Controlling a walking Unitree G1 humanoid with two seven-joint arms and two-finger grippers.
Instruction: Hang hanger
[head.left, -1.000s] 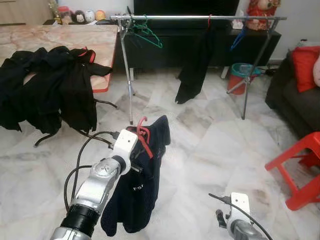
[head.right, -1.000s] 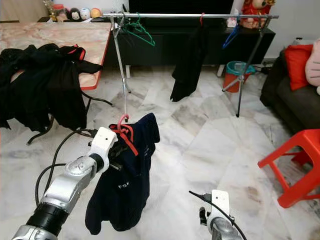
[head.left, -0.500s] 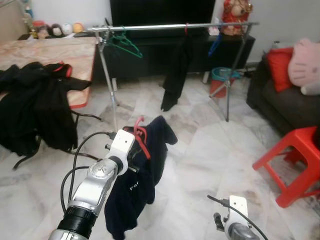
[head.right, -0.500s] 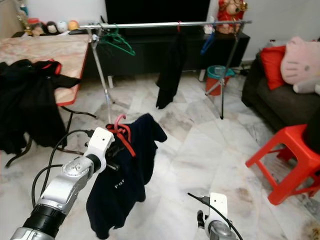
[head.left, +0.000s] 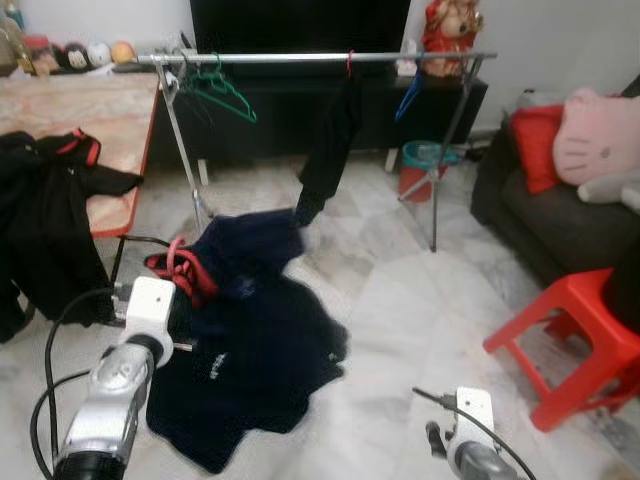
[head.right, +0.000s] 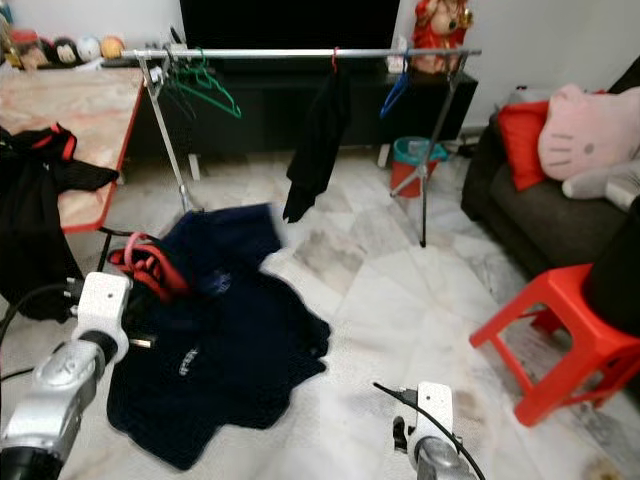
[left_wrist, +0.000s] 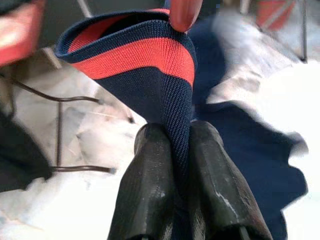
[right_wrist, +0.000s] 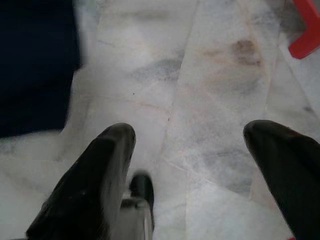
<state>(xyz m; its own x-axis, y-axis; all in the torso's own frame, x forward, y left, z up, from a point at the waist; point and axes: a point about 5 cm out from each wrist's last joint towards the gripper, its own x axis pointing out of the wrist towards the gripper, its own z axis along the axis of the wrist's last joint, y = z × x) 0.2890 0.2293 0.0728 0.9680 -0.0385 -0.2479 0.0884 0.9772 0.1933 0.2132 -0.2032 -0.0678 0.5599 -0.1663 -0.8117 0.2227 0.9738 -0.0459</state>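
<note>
While left end effector (left_wrist: 172, 150) pinches navy shirt (head.left: 250, 350) collar beside red hanger (head.left: 180, 272), expect limp swinging load; grip hanger hook instead. Right end effector (right_wrist: 195, 165) spread, idle.

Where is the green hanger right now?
In the left eye view the green hanger hangs near the left end of the metal clothes rail, beside the marble-topped table and left of the hanging black garment.
</note>
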